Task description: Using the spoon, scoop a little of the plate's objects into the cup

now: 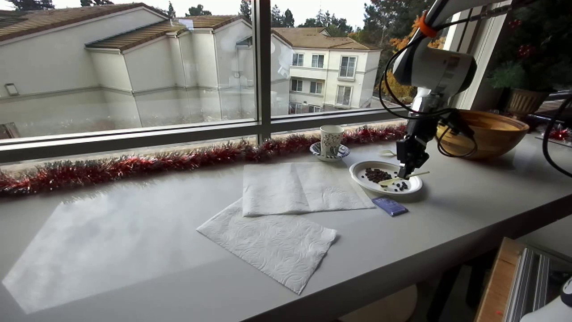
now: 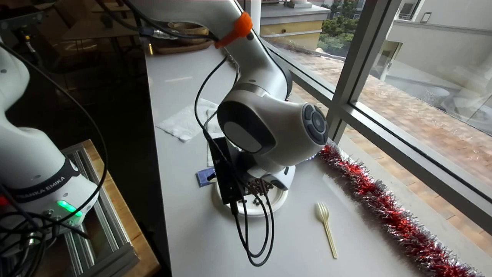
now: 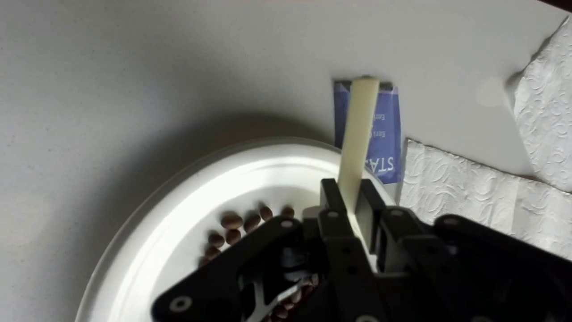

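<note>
My gripper (image 3: 351,193) is shut on the pale tan spoon (image 3: 361,118), whose handle sticks out past the fingertips in the wrist view. In an exterior view the spoon's bowl end (image 1: 388,182) slants down over the white plate (image 1: 356,171), beside the heap of dark brown pieces (image 1: 376,175); contact with them cannot be made out. Several loose pieces (image 3: 231,221) lie near the rim in the wrist view. The patterned white cup (image 1: 331,137) stands upright on its saucer (image 1: 317,152), behind the plate on the window side. Arm and gripper hide the cup in an exterior view.
A blue packet (image 1: 390,206) lies against the plate's front edge. Paper towels (image 1: 286,188) spread out beside it. A plastic fork (image 2: 326,225) rests on the table near the plate. Red tinsel (image 1: 134,167) runs along the window, and a big wooden bowl (image 1: 496,134) stands behind the gripper.
</note>
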Robot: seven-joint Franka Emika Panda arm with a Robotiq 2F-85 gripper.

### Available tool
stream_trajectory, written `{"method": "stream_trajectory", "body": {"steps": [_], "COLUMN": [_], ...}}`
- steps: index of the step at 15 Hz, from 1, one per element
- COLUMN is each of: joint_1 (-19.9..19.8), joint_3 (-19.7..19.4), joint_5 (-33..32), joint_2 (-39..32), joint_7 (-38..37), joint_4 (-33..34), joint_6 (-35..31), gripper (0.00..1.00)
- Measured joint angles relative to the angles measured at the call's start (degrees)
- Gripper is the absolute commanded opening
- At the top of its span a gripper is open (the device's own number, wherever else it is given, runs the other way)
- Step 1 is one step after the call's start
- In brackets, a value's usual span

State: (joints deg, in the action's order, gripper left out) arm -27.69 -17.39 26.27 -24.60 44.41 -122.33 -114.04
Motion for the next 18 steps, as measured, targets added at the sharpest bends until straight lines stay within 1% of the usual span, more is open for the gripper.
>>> {"method": "stream_trajectory", "body": {"steps": [6,12,18], "joint_1": [-1.53,-3.00,-3.22], "joint_3": [0.66,1.52,1.80], "joint_5": [0.05,0.05,0.02], "joint_2": [-1.14,-2.81,-3.36], "joint_7": [-2.07,-2.26,-2.26], "joint_4": [1.80,3.81,5.02], "joint_6": [0.05,0.59,-0.20], "gripper": [0.03,0.03,0.03]}}
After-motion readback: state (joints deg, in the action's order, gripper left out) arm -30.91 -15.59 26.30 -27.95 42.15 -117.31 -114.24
